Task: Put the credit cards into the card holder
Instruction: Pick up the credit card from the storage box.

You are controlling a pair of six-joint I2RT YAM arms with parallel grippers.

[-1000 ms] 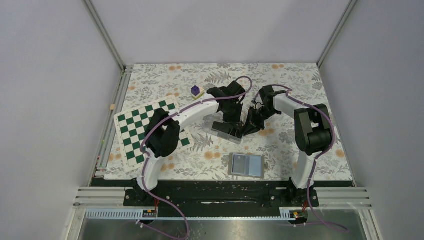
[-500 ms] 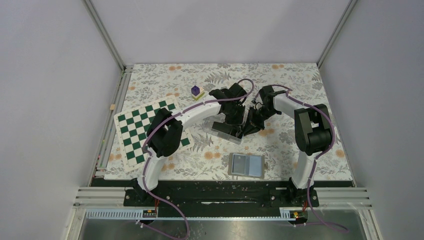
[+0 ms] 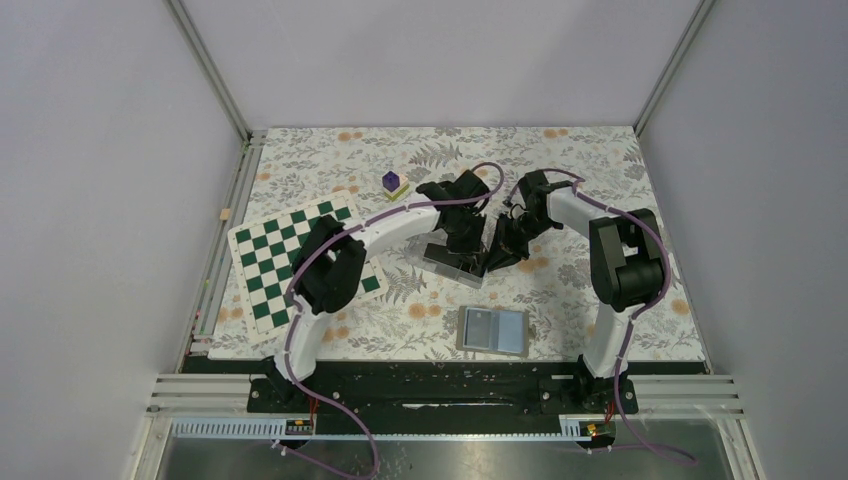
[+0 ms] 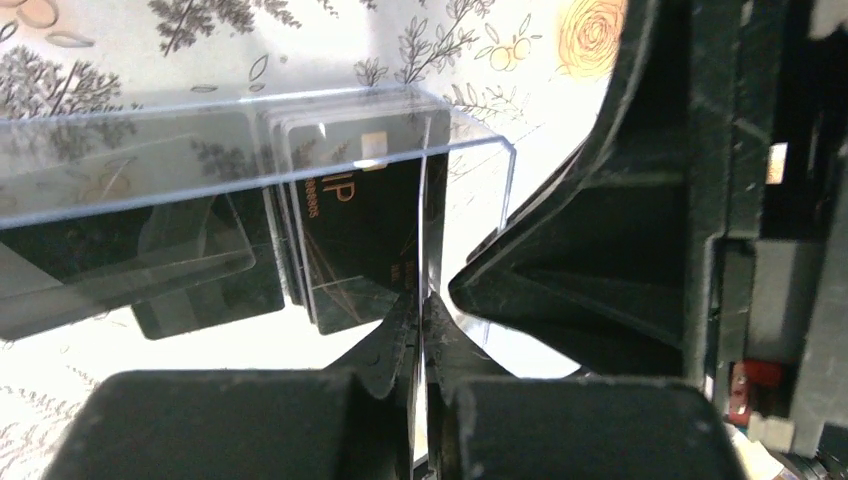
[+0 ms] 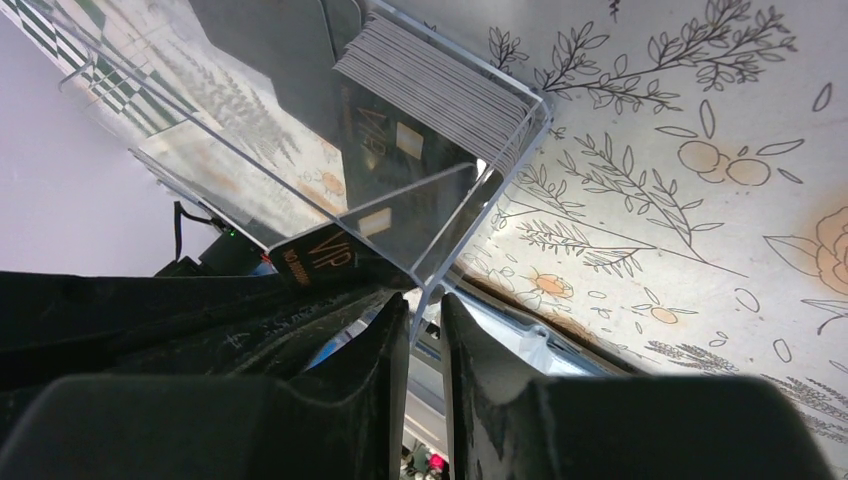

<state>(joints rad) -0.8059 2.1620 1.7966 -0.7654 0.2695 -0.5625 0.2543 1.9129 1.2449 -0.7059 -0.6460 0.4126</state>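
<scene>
so a black card is pinched by the tight-shut left gripper at the clear box, whose wall is loose between the right gripper's fingers, credit cards stacked inside, card holder laid open well apart from it

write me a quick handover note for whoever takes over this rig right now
Left gripper: shut, apparently pinching one thin black credit card at the clear plastic box.
Right gripper: slightly open around that box's wall.
Stack of black rectangular credit cards: upright in the box.
Grey-brown folding card holder: lying open near the arm bases, pale blue inside, no black card seen in it.
Done: nothing delivered. To do: lift the card out, slot it into the holder, repeat.
</scene>
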